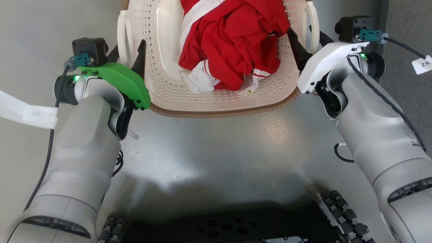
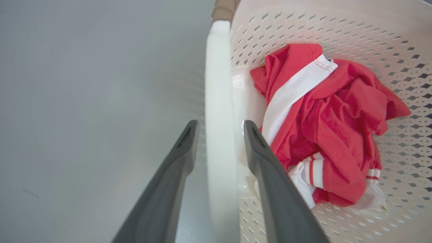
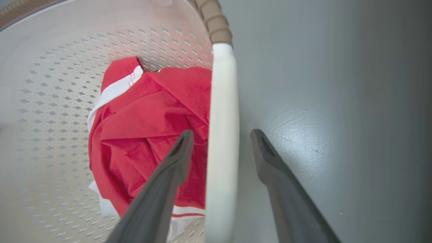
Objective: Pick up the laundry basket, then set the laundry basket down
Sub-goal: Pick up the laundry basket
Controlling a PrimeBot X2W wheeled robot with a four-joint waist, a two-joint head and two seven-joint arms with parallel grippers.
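The cream perforated laundry basket [image 1: 162, 67] with brown rim trim sits on the grey floor at the top middle of the head view, holding crumpled red and white clothes [image 1: 236, 40]. My left gripper [image 1: 130, 47], under a green cover, straddles the basket's left loop handle [image 1: 122, 37]. In the left wrist view that handle [image 2: 219, 84] runs between the open fingers of the left gripper [image 2: 220, 126] with small gaps on each side. My right gripper [image 1: 303, 32] straddles the right handle [image 1: 314, 23]. Seen from the right wrist, this handle [image 3: 222, 101] lies between the right gripper's [image 3: 222, 134] open fingers, one inside the basket, one outside.
My dark wheeled base [image 1: 222, 226] fills the bottom edge. A white label strip [image 1: 27, 113] is attached to the cable at the left. A darker grey surface [image 1: 408, 27] runs along the right edge, with a paper tag [image 1: 423, 64] on the cable there.
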